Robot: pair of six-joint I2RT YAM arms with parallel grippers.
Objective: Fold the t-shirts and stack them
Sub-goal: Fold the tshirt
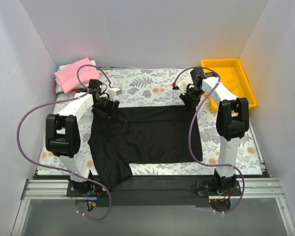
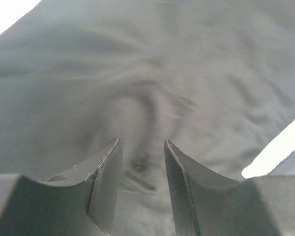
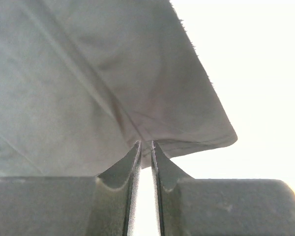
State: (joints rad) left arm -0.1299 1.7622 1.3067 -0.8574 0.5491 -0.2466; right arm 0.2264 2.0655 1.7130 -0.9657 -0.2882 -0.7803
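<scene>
A black t-shirt (image 1: 152, 135) lies spread across the floral table, one sleeve hanging towards the near left edge. My left gripper (image 1: 105, 109) hovers at its far left corner. In the left wrist view the left gripper (image 2: 142, 142) is open, with the rumpled black t-shirt (image 2: 162, 73) lying under the gap between the jaws. My right gripper (image 1: 189, 101) is at the far right corner. In the right wrist view the right gripper (image 3: 145, 144) is shut on the hem of the black t-shirt (image 3: 88, 83). A folded pink t-shirt (image 1: 73, 73) sits at the far left corner.
A yellow plastic tray (image 1: 231, 73) stands at the far right, beside the right arm. White walls close in the table on three sides. Purple cables loop from both arms. Floral table cover (image 1: 147, 81) shows between the two grippers at the back.
</scene>
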